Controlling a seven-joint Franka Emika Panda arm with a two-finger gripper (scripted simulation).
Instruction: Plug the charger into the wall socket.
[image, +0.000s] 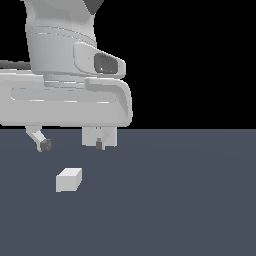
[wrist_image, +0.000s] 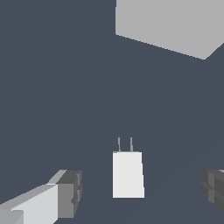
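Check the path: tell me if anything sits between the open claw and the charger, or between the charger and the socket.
Nothing visible does. The charger lies alone on the floor, with the open claw above it, one finger either side. The floor from its prongs to the socket shows nothing else.

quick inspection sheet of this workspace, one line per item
surface: plain dark grey-blue floor, unmarked.
charger: small pale block lying on the floor; the wrist view shows two thin prongs on the end nearer the plate; not gripped.
wall socket: pale grey plate, seen in part in the wrist view; in the exterior view it sits behind the gripper with two small orange dots showing.
clutter: nothing seen.
gripper: open, above the charger, with its fingers either side of the block and clear of it.
cables: nothing seen.
surroundings: black background above the floor.
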